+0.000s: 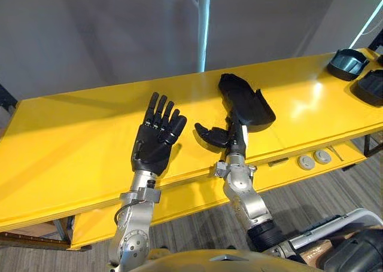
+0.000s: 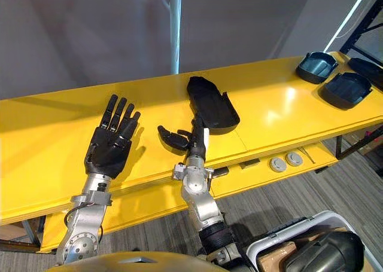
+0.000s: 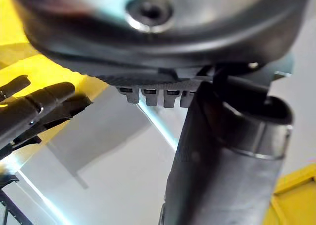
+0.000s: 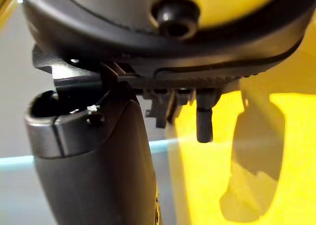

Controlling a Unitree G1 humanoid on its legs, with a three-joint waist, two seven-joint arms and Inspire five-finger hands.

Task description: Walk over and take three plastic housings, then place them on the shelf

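Note:
A black plastic housing (image 1: 246, 100) lies open side up on the yellow table (image 1: 72, 140), near its middle. My right hand (image 1: 237, 136) stands edge-on at the housing's near end. Its straight fingers reach up against the housing's near left edge, and the thumb (image 1: 209, 136) is spread out to the left, away from it. My left hand (image 1: 157, 141) hovers over the table to the left, palm turned to the right and somewhat up with its fingers straight and nothing in it. Three more dark housings (image 2: 316, 66) (image 2: 347, 88) sit at the table's far right end.
A lower yellow ledge along the table's front carries two round grey discs (image 1: 306, 162) (image 1: 323, 156). A white bin (image 2: 281, 236) stands on the grey floor at the lower right. A grey wall runs behind the table.

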